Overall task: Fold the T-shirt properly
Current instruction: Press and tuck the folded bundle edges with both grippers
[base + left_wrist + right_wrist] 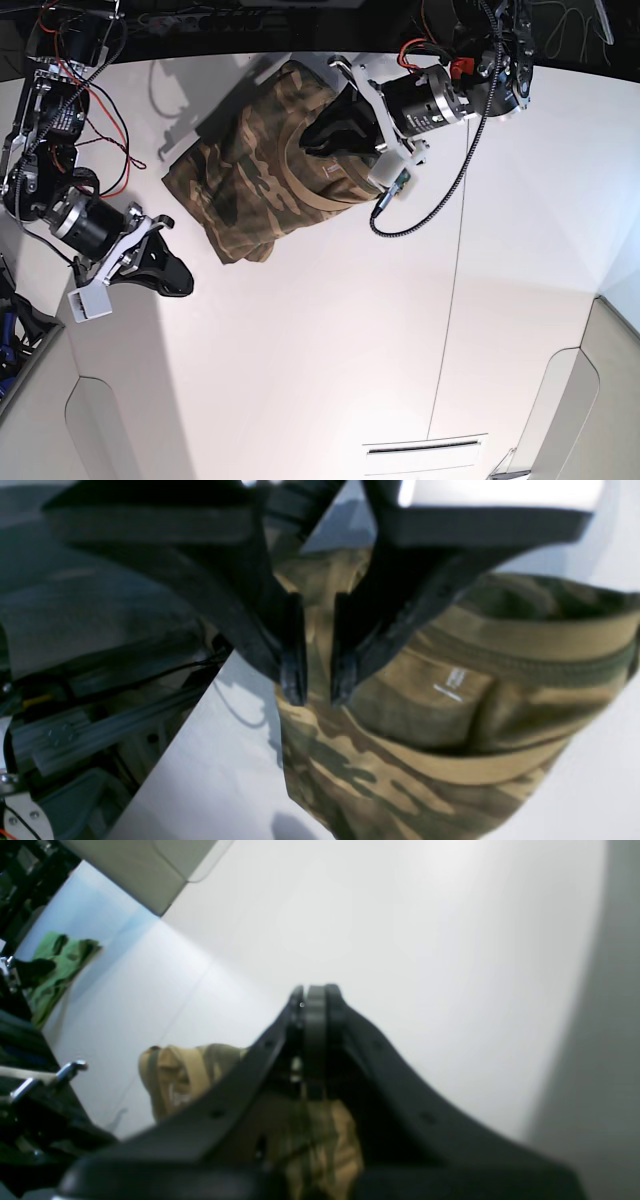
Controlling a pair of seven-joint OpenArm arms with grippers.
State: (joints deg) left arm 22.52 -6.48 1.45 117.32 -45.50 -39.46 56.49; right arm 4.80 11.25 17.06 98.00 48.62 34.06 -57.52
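A camouflage T-shirt [255, 180] lies bunched and partly folded on the white table [330, 350], toward the far side in the base view, its tan collar facing up. The left gripper [318, 687] sits directly over the collar area, its 2 jaws a narrow gap apart with no shirt fabric between them. The right gripper [316, 995] hangs over bare table to the left of the T-shirt, well apart from it, jaws pressed together and holding nothing.

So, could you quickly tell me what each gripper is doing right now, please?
Left gripper: fingers slightly apart over the T-shirt; holding nothing.
Right gripper: shut, holding nothing.
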